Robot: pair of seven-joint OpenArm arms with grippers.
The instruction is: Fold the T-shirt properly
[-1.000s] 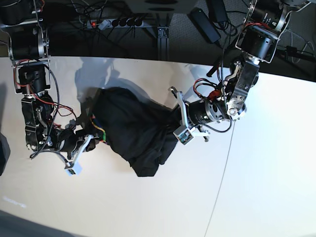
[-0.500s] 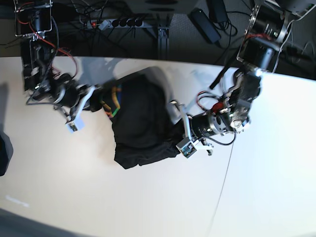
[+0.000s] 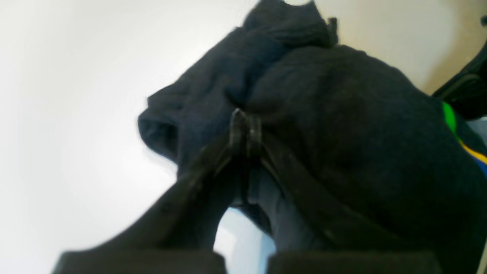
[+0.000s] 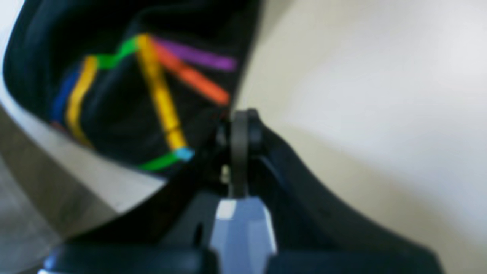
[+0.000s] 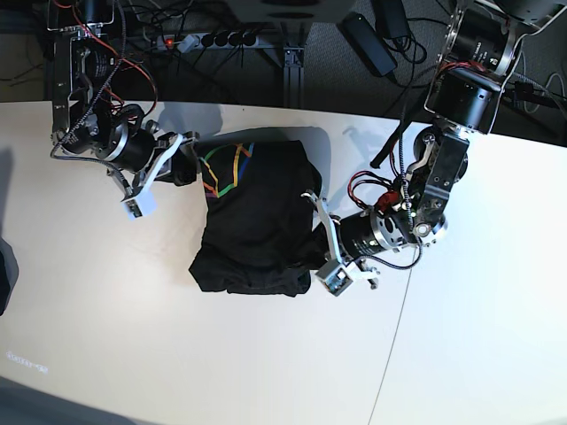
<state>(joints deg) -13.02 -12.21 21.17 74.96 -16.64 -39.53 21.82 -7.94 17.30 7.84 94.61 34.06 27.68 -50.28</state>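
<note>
Black knit of the T-shirt (image 5: pixel 257 217) is pinched by both closed pincers: left gripper (image 5: pixel 316 232) and right gripper (image 5: pixel 183 166). Between them it hangs bunched over the table (image 5: pixel 133 354); neat folding is judged barely begun.

I work at what looks to be a robotics lab bench. My two arms (image 5: pixel 425 190) are bare machinery: exposed motor housings, metal brackets and loose red and black wiring run along each link. Under them lies a plain pale table (image 5: pixel 133 336), with a seam between two panels running below my left arm. Behind my arms, past the table's far edge, a dark floor holds a power strip (image 5: pixel 208 41) with several sockets, a tangle of cables, a black power brick (image 5: pixel 368 44) and a metal stand leg (image 5: pixel 291 66)
</note>
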